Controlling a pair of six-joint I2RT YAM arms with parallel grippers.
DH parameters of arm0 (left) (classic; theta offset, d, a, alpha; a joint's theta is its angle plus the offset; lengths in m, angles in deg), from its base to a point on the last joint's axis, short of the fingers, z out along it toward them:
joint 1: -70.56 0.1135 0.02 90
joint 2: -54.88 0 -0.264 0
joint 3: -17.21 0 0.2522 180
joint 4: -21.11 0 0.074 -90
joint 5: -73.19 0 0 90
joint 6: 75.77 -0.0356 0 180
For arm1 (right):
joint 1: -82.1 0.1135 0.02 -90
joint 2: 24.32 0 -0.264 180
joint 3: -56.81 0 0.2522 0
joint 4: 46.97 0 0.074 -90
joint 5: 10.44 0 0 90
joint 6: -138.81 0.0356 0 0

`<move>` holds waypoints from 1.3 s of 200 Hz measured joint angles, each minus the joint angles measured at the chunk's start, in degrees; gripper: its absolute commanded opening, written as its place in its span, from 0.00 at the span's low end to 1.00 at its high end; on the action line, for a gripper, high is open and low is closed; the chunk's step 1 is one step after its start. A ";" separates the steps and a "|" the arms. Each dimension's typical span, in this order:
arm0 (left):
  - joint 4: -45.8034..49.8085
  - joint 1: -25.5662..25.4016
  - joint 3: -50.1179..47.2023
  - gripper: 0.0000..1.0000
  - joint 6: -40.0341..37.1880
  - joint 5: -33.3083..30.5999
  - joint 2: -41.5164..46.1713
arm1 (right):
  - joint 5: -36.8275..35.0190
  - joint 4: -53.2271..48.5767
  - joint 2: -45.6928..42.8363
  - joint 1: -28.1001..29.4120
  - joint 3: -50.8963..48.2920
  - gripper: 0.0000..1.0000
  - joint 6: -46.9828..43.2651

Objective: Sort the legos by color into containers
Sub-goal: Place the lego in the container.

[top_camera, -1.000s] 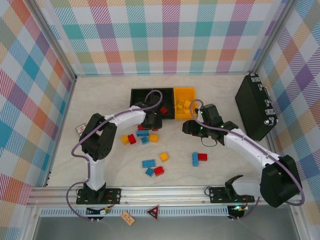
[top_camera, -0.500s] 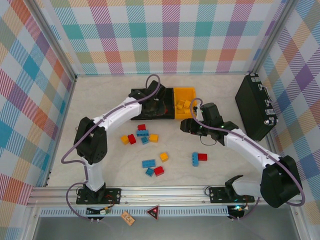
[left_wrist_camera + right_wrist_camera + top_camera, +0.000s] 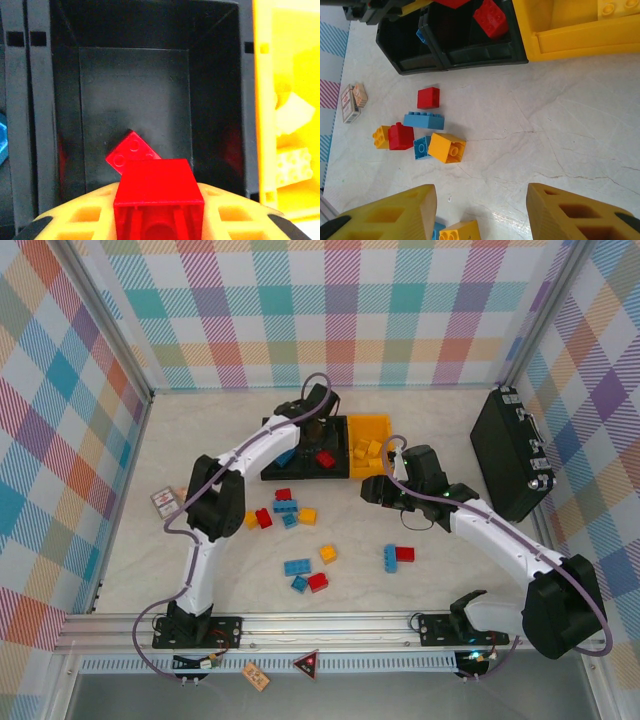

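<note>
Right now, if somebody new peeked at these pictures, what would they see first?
Probably the bright red brick pinched in the left gripper, hanging over the middle black bin where another red brick already lies. Next, the loose red, blue and yellow bricks scattered on the pale table in front of the bins, and the yellow bin at the right end of the row.

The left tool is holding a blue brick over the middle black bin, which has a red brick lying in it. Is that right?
Not quite. The held brick is red, not blue, as the left wrist view shows. The left tool does hold it over the middle black bin, with a red brick lying in it.
</note>
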 measured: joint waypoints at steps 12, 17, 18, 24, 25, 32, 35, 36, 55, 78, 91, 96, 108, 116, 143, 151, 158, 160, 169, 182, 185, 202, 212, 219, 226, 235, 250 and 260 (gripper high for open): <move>0.26 0.26 2.19 0.27 -0.39 0.07 -1.40 | -0.22 0.00 0.00 0.00 0.00 0.51 0.04; 0.33 0.33 3.06 0.27 -0.50 0.20 -1.95 | -0.24 0.00 0.00 0.00 0.00 0.51 0.13; 0.33 0.35 3.30 0.27 -0.55 0.20 -2.10 | -0.24 0.00 0.00 0.00 0.00 0.51 0.15; 0.37 0.46 4.24 0.27 -0.59 0.22 -2.73 | -0.37 0.00 0.00 0.00 0.00 0.51 0.17; 0.37 0.48 4.48 0.27 -0.59 0.22 -2.89 | -0.39 0.00 0.00 0.00 0.00 0.51 0.17; 0.48 0.55 5.42 0.27 -0.61 0.24 -3.56 | -0.44 0.00 0.00 0.00 0.00 0.51 0.17; 0.63 0.66 5.84 0.27 -0.61 0.26 -3.78 | -0.46 0.00 0.00 0.00 0.00 0.51 0.20; 0.66 0.68 5.92 0.27 -0.61 0.26 -3.85 | -0.46 0.00 0.00 0.00 0.00 0.51 0.17; 1.09 0.87 7.89 0.27 -0.61 0.79 -5.55 | -0.72 0.00 0.00 0.00 0.00 0.51 0.17; 1.25 1.03 9.86 0.30 -0.76 0.87 -7.65 | -0.90 -0.04 0.00 0.00 0.00 0.51 0.17; 1.38 1.09 10.67 0.33 -0.81 0.90 -8.57 | -1.05 -0.04 0.02 0.00 0.00 0.51 0.15; 1.49 1.09 11.04 0.35 -0.83 0.90 -8.83 | -1.14 -0.07 0.02 0.00 0.00 0.51 0.15; 1.75 1.14 11.82 0.40 -1.01 1.03 -9.40 | -1.33 -0.07 0.02 0.00 0.00 0.51 0.15; 1.79 1.14 12.22 0.42 -0.98 1.25 -9.57 | -1.51 -0.07 0.00 0.00 0.00 0.51 0.15; 2.29 1.14 12.87 0.44 -1.22 1.55 -9.60 | -1.92 -0.07 0.02 0.00 0.02 0.51 0.15; 2.43 1.14 12.90 0.46 -1.22 1.79 -9.60 | -1.95 -0.09 0.02 0.00 0.02 0.51 0.15; 2.60 1.14 12.90 0.48 -1.22 2.03 -9.60 | -1.99 -0.09 0.04 0.00 0.02 0.51 0.13; 2.64 1.14 12.87 0.49 -1.29 2.16 -9.60 | -2.01 -0.09 0.04 0.00 0.04 0.51 0.13; 2.69 1.14 12.74 0.49 -1.20 2.36 -9.57 | -2.16 -0.22 0.15 0.00 0.17 0.51 0.09; 2.47 1.14 12.07 0.49 -1.22 2.64 -9.20 | -2.36 -0.59 0.42 0.00 0.57 0.51 -0.13; 2.43 1.14 11.67 0.50 -1.22 2.75 -8.98 | -2.36 -0.59 0.46 0.00 0.63 0.51 -0.22; 2.29 1.11 9.18 0.51 -1.22 3.08 -7.28 | -2.64 -1.07 0.50 0.00 1.22 0.52 -0.31; 2.03 1.07 7.02 0.51 -1.20 3.48 -5.64 | -2.82 -1.25 0.50 0.00 1.66 0.52 -0.48; 1.79 1.07 5.31 0.52 -1.20 3.85 -4.13 | -2.86 -1.44 0.57 0.00 2.01 0.52 -0.61; 1.31 1.05 3.50 0.52 -1.22 4.15 -2.47 | -3.02 -1.60 0.70 0.00 2.38 0.52 -0.81; 0.85 1.01 1.29 0.52 -1.22 4.59 -0.28 | -3.06 -1.73 0.90 0.00 2.71 0.52 -1.22; -0.35 0.92 -2.80 0.52 -1.22 5.53 3.98 | -3.28 -2.21 1.22 0.00 3.04 0.53 -1.57; -1.70 0.81 -5.77 0.53 -1.22 6.16 6.97 | -3.45 -2.71 1.38 0.00 3.15 0.53 -1.62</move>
